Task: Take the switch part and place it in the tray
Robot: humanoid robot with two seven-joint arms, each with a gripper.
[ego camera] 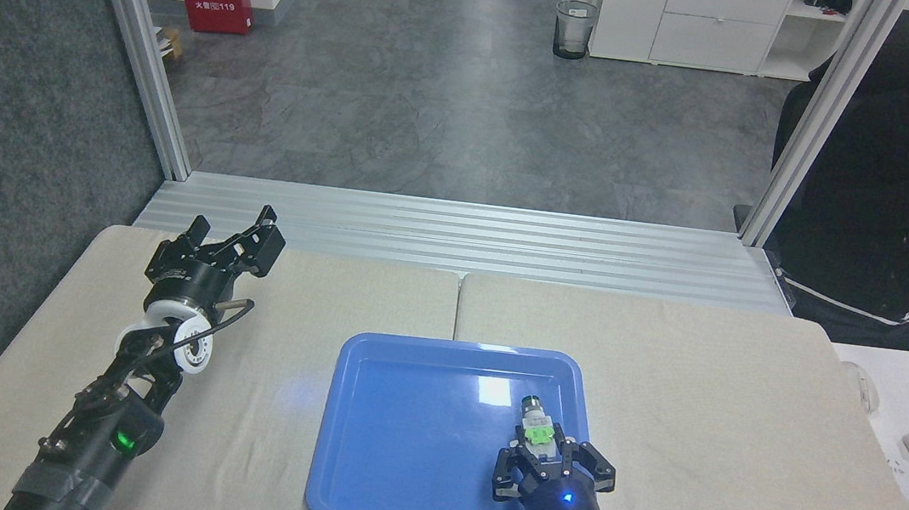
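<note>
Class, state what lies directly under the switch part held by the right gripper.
The blue tray lies under the switch part, held in the right gripper. The jaws cover its near end; whether it touches the tray floor cannot be seen.

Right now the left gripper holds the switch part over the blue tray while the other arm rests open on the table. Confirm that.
Not quite: the right gripper, not the left, is shut on the switch part over the blue tray. The left gripper is the open one, off to the tray's side at the table. The head view shows this.
</note>
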